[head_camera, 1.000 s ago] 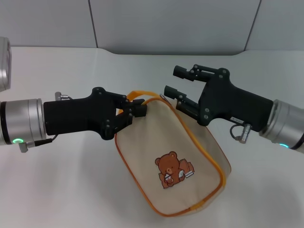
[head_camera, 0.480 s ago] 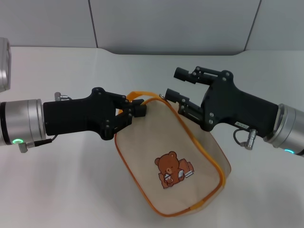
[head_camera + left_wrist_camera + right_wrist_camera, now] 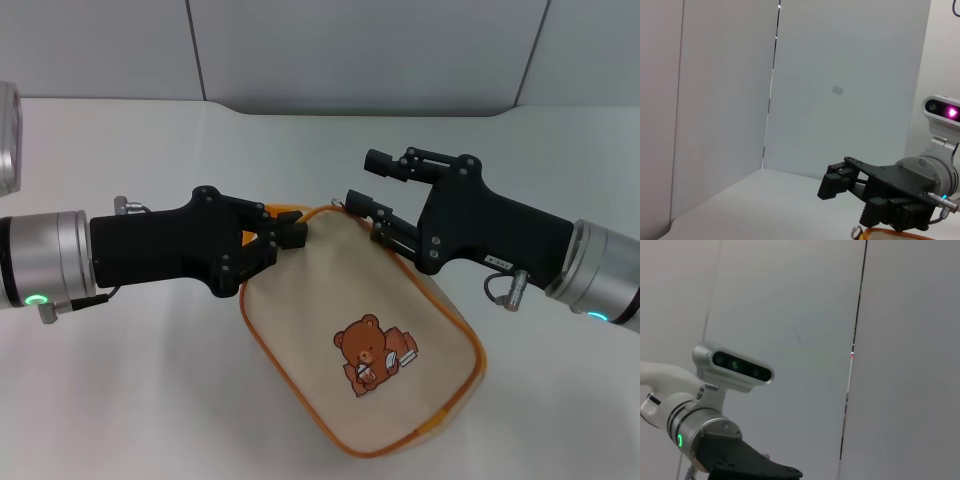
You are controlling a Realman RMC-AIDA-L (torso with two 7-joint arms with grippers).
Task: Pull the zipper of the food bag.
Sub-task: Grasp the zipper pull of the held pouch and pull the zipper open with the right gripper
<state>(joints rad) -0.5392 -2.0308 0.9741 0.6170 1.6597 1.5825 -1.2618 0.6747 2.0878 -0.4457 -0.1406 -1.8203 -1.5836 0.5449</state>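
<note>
The food bag (image 3: 330,300), cream with orange piping and a brown bear patch (image 3: 375,355), hangs tilted from my left gripper (image 3: 290,233) in the head view. That gripper is shut on the bag's upper left corner, at the orange strap loop (image 3: 288,208). The small silver zipper pull (image 3: 338,204) sits at the bag's top edge. My right gripper (image 3: 362,178) is open, its lower finger (image 3: 360,201) right beside the pull and its upper finger above the bag. The left wrist view shows the right gripper (image 3: 837,181) and a strip of orange bag trim (image 3: 890,234).
A white table (image 3: 150,400) lies under the bag, with grey wall panels (image 3: 360,50) behind it. The right wrist view shows the left arm (image 3: 745,467) and its wrist camera (image 3: 735,365).
The bag's lower end has swung slightly right, and its top edge sits about as high as before. The right gripper has shifted a little left and down toward the top edge. The left gripper holds still.
</note>
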